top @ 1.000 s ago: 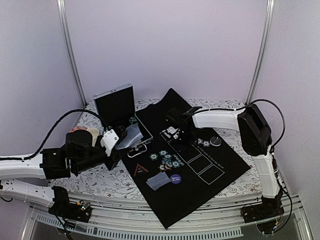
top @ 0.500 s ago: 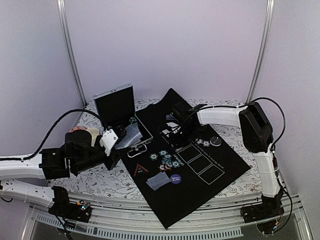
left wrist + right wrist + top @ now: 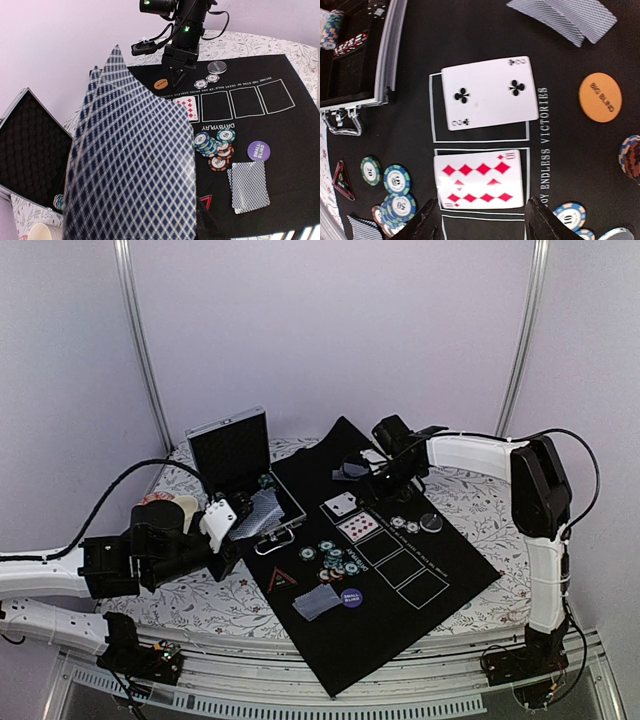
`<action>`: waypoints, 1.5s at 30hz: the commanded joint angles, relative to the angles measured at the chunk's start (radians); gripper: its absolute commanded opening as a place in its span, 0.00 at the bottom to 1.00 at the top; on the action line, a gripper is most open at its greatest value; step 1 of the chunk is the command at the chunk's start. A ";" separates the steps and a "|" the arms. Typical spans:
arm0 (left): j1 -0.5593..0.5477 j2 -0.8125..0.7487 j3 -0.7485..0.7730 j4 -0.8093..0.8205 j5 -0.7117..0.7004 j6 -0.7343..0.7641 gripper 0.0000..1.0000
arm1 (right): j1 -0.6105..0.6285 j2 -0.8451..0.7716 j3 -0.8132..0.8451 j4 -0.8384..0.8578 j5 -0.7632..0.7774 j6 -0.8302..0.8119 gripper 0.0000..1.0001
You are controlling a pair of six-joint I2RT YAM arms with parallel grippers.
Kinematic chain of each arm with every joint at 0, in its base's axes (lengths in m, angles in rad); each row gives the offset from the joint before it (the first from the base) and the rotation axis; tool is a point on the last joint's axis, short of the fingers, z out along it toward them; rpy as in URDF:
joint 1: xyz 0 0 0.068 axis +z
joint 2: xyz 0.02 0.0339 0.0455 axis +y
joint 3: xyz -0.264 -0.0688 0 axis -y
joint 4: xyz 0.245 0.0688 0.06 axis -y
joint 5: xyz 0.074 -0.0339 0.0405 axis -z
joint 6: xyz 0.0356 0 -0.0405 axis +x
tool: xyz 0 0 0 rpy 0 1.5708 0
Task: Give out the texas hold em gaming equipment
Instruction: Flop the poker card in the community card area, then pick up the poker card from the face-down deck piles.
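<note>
A fan of grey-blue-backed playing cards [image 3: 130,160] fills the left wrist view, hiding the fingers of the left tool [image 3: 236,518] and much of the silver case [image 3: 30,145]; from above, that tool is seen clamped on the fan just off the left side of the black mat [image 3: 380,640]. The right tool [image 3: 482,220] hangs over the mat, only its spread, empty tips in frame. On the mat the two of clubs [image 3: 487,92] and ten of diamonds [image 3: 480,179] lie face up in adjoining white rectangles, long axes parallel and crosswise to the row, while poker chips [image 3: 631,159] are cut off at the frame edge.
</note>
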 commanded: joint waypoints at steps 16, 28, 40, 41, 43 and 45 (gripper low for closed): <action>-0.010 0.017 0.011 0.039 0.043 -0.008 0.34 | 0.187 -0.421 -0.368 0.784 -0.650 -0.128 0.69; -0.011 0.027 0.017 0.054 0.063 0.001 0.34 | 0.265 -0.307 -0.270 0.723 -0.676 -0.161 0.69; -0.011 0.024 0.019 0.051 0.063 0.003 0.34 | 0.273 -0.272 -0.221 0.671 -0.682 -0.146 0.20; -0.011 0.024 0.019 0.051 0.063 0.005 0.34 | 0.273 -0.273 -0.219 0.664 -0.680 -0.149 0.13; -0.011 0.024 0.019 0.050 0.063 0.006 0.34 | 0.273 -0.274 -0.214 0.646 -0.679 -0.157 0.04; -0.011 0.024 0.019 0.050 0.063 0.007 0.34 | 0.273 -0.277 -0.209 0.622 -0.671 -0.169 0.03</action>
